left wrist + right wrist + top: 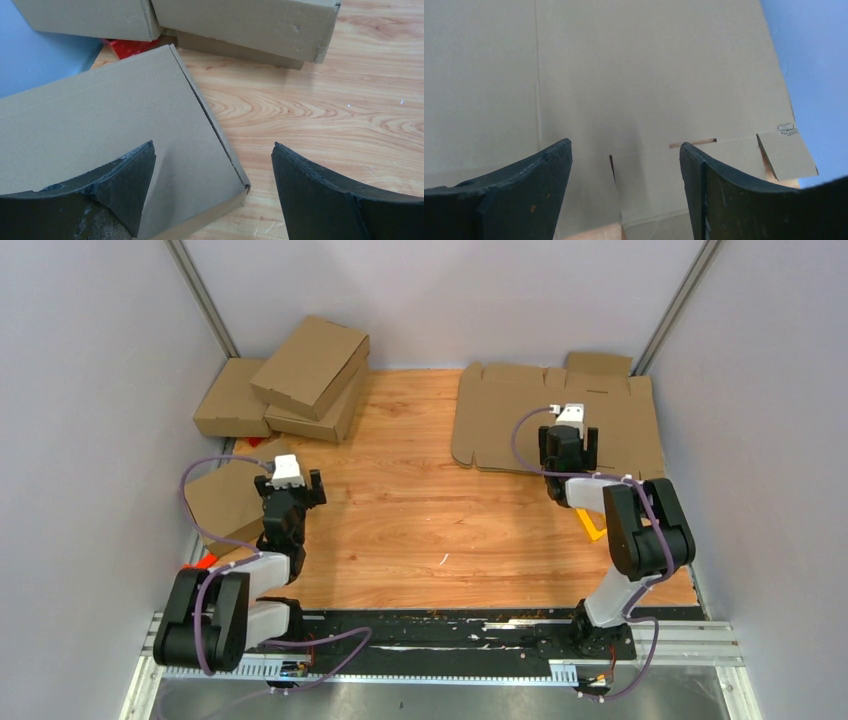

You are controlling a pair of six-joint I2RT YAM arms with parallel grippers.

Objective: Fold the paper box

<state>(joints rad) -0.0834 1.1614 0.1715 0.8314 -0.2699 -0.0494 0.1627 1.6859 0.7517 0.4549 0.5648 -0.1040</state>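
The paper box (222,502) is a closed shallow brown mailer box lying flat at the table's left edge. In the left wrist view its lid (100,120) fills the lower left, with its near corner between my fingers. My left gripper (291,486) (212,150) is open and empty just above that corner. My right gripper (568,440) (625,145) is open and empty, hovering low over the near edge of a flat cardboard blank (500,420) (624,65) with slots and flaps at the back right.
Three closed brown boxes are piled at the back left (310,365) (245,22), with a red item (127,46) beside them. Only the table lies under the flat blank. A yellow piece (593,530) sits by the right arm. Grey walls enclose three sides.
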